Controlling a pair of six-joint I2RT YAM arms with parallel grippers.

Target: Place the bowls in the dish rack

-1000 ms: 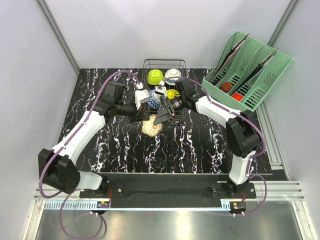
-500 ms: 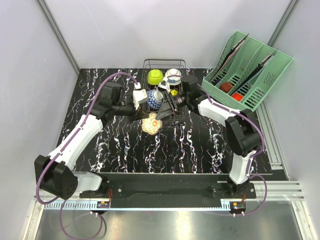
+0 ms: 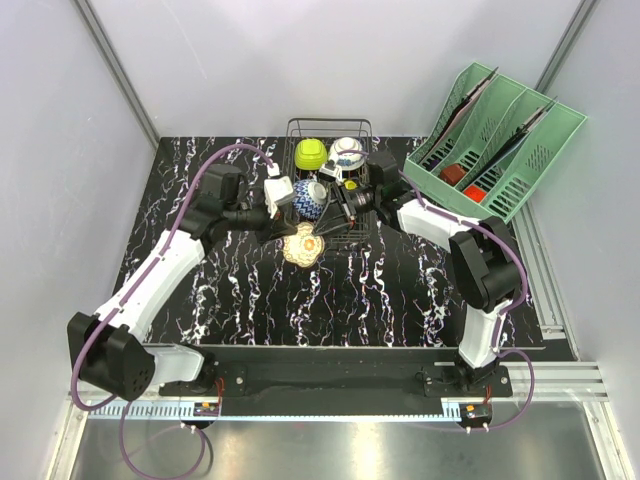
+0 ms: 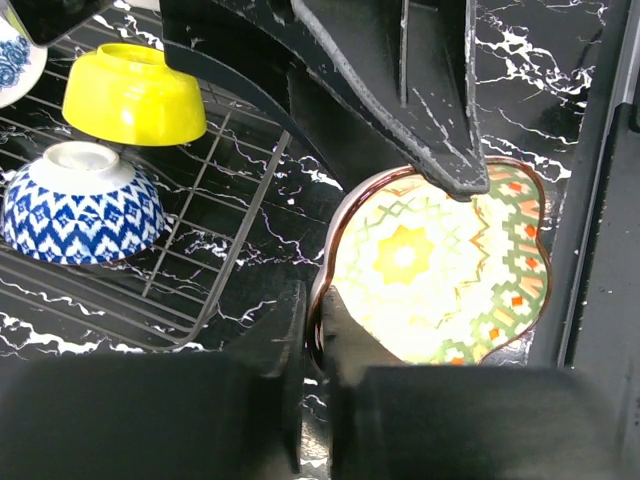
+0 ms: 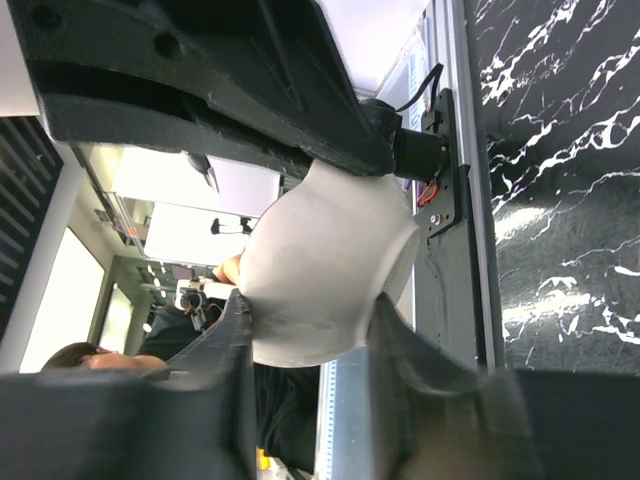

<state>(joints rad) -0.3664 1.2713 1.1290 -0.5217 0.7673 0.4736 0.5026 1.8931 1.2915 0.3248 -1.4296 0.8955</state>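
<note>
The wire dish rack (image 3: 330, 128) stands at the back centre. It holds a lime-green bowl (image 3: 310, 153), a white-and-blue bowl (image 3: 347, 152), a yellow bowl (image 4: 133, 95) and a blue-patterned bowl (image 4: 82, 203), the last two upside down. My right gripper (image 5: 312, 305) is shut on a scalloped bowl (image 5: 320, 260), white on the outside, held in front of the rack. My left gripper (image 4: 312, 300) pinches the rim of the same scalloped bowl with a yellow-green pattern (image 4: 440, 265), which is held well above the table just in front of the rack (image 3: 303, 246).
A mint-green slotted organizer (image 3: 495, 140) with dark and red items stands at the back right, close to the right arm's elbow. The black marbled tabletop (image 3: 250, 300) spreads out in front of the rack. White walls close in the left, back and right sides.
My right gripper has closed on the patterned bowl and drawn back toward the rack. The left gripper stays on the patterned bowl's rim, almost unmoved.
</note>
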